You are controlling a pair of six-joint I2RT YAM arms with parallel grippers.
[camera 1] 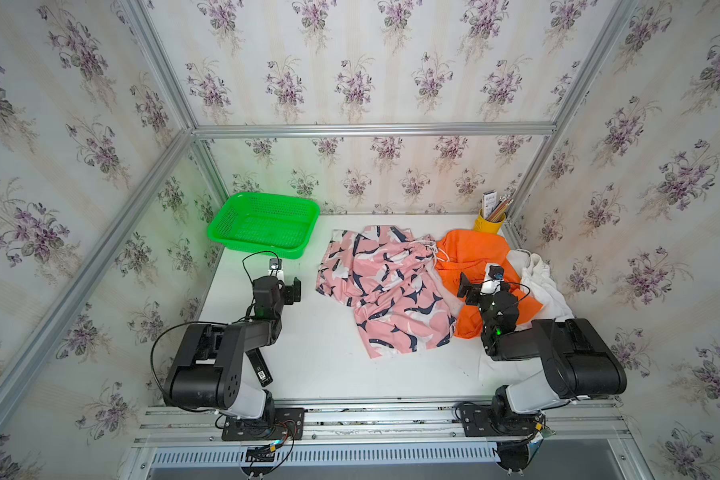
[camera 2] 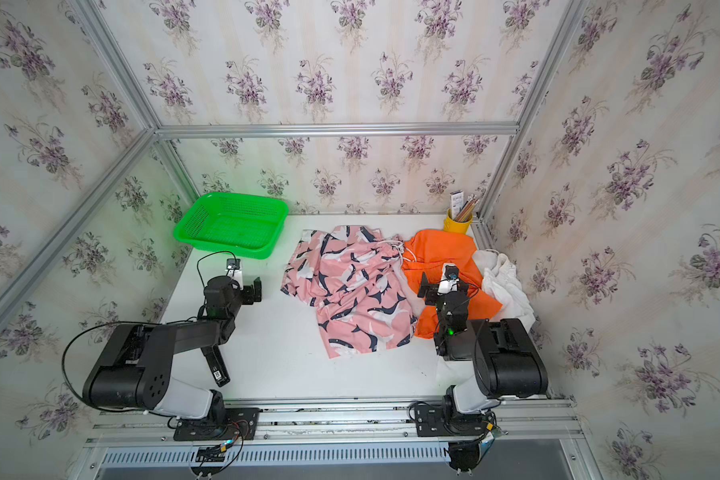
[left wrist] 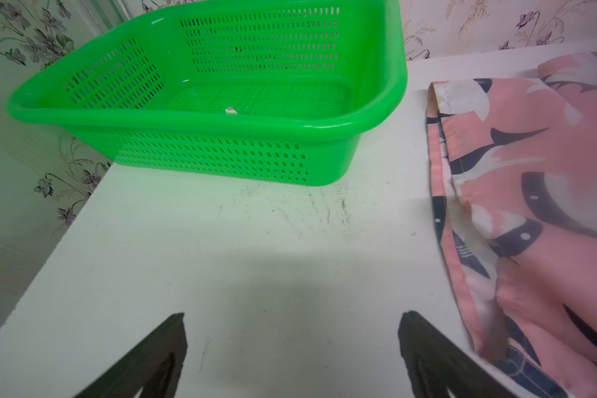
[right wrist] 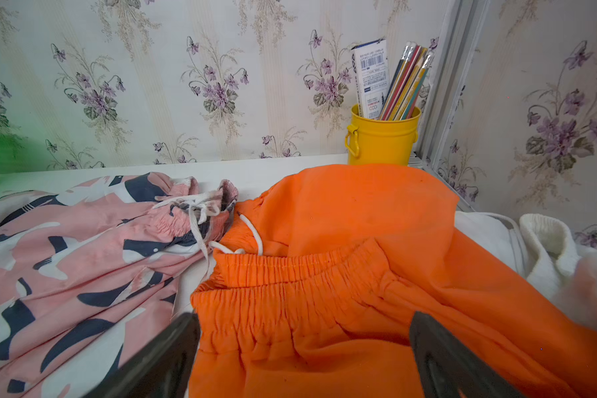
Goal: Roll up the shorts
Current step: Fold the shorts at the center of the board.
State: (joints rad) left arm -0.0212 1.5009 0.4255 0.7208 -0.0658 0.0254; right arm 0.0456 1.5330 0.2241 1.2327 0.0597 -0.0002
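Black jaws of the left gripper [left wrist: 292, 315] stand wide apart over bare table [left wrist: 255, 258], holding nothing, with the pink shorts [left wrist: 531, 206] at the frame's right. The right gripper [right wrist: 304, 315] is equally wide above the orange shorts [right wrist: 342, 293], gripping nothing; contact cannot be told. In a top view, three shorts lie unrolled, centre to right: pink, orange, then white shorts [camera 1: 545, 286]. One green basket [camera 1: 258, 248] sits upper left and one yellow cup [camera 1: 489, 224] upper right.
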